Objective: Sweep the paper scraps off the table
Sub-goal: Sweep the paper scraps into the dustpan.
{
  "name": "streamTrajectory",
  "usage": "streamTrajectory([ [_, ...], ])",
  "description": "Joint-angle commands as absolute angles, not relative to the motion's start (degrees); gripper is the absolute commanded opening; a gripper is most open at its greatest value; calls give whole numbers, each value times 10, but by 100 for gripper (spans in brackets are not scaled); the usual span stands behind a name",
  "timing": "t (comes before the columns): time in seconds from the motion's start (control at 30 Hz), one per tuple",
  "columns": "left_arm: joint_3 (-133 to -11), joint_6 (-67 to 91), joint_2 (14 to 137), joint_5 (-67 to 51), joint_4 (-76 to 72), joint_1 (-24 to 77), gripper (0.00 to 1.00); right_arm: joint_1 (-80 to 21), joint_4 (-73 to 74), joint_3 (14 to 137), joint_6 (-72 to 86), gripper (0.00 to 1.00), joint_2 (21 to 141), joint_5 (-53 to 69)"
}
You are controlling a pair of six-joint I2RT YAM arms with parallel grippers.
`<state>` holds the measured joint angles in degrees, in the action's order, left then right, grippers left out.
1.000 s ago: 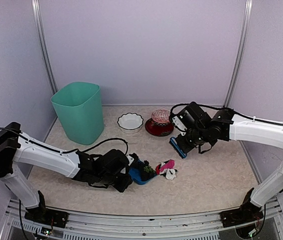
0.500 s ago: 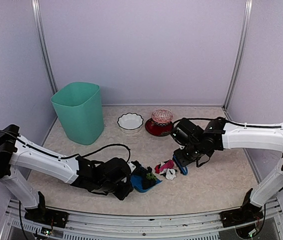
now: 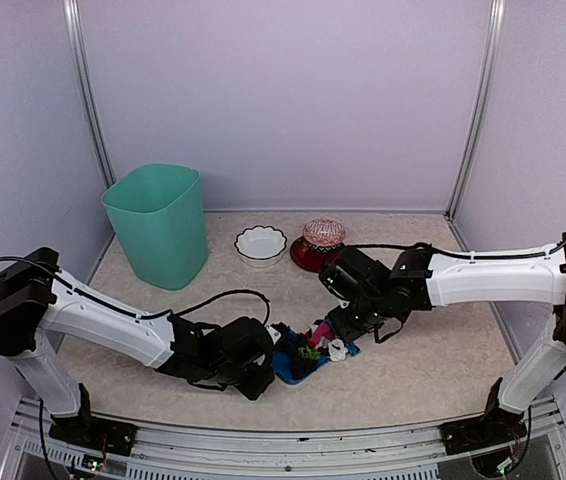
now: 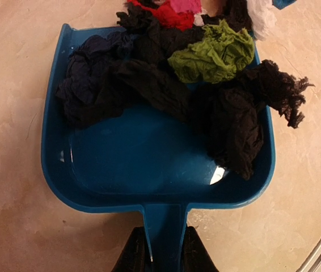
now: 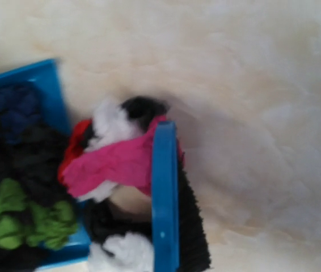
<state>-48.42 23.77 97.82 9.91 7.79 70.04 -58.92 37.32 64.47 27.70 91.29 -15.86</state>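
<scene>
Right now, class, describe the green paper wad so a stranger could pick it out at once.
Find the blue dustpan lying on the beige table. Paper wads are heaped at its open mouth, most of them black. The one wanted is the only bright green wad, crumpled among the black ones.

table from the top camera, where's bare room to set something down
Bare beige marbled table lies front right, between the white right arm and the metal front rail, and back right behind that arm. Crowded at centre: blue plastic dustpan, crumpled paper scraps.
</scene>
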Motion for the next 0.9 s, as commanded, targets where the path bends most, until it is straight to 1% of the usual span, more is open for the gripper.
streamTrajectory([
  [0.0, -491, 235, 1004, 84, 93, 693, 0, -612, 356, 657, 267, 0, 921, -114],
  [0.17, -484, 234, 1010, 80, 71, 690, 0, -630, 350, 668, 240, 0, 924, -108],
  [0.57, -443, 242, 1022, 89, -23, 686, 0, -649, 363, 691, 236, 0, 931, -118],
  [0.87, -411, 236, 982, 113, -78, 686, 0, -651, 392, 700, 242, 0, 915, -160],
])
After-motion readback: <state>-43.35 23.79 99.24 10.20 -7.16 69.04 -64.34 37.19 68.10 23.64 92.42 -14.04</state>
